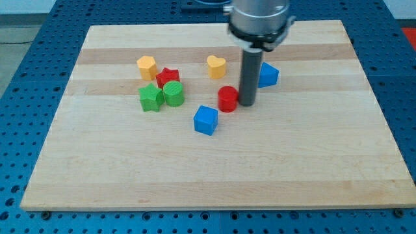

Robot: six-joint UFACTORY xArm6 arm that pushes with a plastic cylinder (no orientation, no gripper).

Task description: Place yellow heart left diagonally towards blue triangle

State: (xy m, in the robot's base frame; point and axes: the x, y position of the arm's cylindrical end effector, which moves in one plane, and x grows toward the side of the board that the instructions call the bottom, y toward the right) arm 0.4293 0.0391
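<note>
Eight blocks lay on the worktop, gathered in its upper half. No claw existed on this arm, only a dark rod, so nothing could be said of open or closed. The rod's tip rested just to the right of the red cylinder, seemingly touching it or nearly so, with the blue triangle close behind the rod toward the view's upper right.

The yellow heart sat up and to the left of the tip, apart from it, with the red cylinder below it. A blue cube lay lower down. Well off to the view's left clustered a yellow block, a red star, a green star and a green cylinder.

Judging by this layout, the heart had not yet been engaged. To do the step well, the tip would probably need to leave the red cylinder without dragging it and come round to the heart's far side, opposite the blue triangle. A slow push through the heart's middle should keep it from spinning away. The risk was nudging the triangle or the red cylinder on the way round.
</note>
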